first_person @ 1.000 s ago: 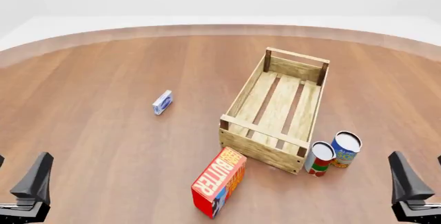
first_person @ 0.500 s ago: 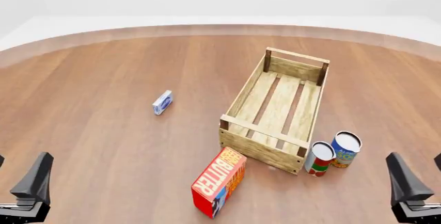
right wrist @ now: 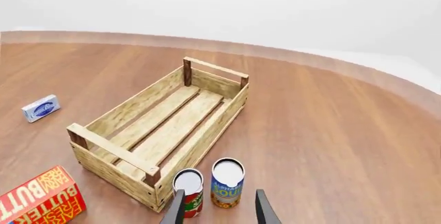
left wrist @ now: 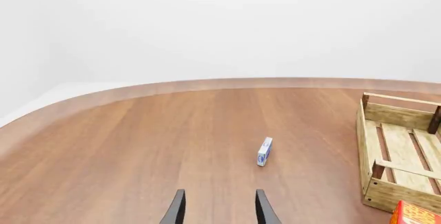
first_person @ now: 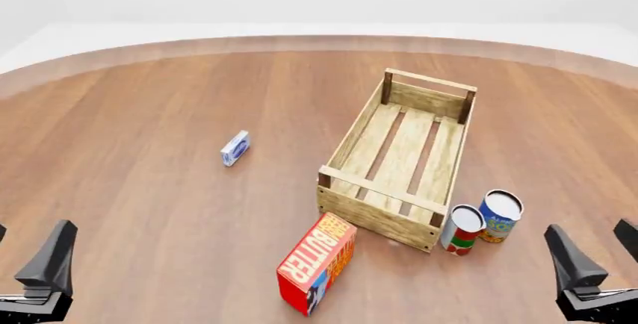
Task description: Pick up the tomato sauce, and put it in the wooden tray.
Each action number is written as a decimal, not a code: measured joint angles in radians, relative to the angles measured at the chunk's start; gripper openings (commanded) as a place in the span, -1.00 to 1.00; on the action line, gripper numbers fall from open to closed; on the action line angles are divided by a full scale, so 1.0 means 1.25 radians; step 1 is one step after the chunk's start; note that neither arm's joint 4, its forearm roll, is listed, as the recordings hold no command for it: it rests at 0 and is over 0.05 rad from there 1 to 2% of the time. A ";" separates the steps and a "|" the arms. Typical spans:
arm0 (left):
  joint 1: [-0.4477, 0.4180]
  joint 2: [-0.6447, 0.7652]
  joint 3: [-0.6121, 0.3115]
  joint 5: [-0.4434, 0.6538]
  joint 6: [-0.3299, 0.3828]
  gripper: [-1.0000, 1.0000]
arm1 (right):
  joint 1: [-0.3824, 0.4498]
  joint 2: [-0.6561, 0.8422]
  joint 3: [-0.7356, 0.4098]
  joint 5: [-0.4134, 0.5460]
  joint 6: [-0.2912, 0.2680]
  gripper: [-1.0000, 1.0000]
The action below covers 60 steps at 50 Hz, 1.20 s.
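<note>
Red-and-green tomato sauce upright beside wooden tray, close to blue can; right tool and left tool parted, empty.

From where I stand, both arms run off the near edge: of the left gripper only one dark finger shows whole, and the right gripper loses part of its outer finger past the right edge. The wooden tray hides no part of the tomato sauce can. Print on the small blue-and-white box is too tiny to read.
</note>
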<state>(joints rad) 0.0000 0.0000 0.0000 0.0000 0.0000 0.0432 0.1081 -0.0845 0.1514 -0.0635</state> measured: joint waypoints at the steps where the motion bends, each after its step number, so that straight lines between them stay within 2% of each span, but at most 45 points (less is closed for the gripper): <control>1: 0.000 0.000 0.000 0.000 0.000 1.00 | 0.001 0.007 -0.002 0.000 -0.003 1.00; 21: 0.000 0.000 0.000 0.000 0.000 1.00 | 0.025 0.165 -0.030 -0.053 -0.036 1.00; 60: 0.000 0.000 0.000 0.000 0.000 1.00 | 0.069 0.400 -0.055 -0.144 -0.057 1.00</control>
<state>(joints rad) 0.0000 0.0000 0.0000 0.0000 0.0000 0.1297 0.6082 -0.1534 -0.0286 -0.1345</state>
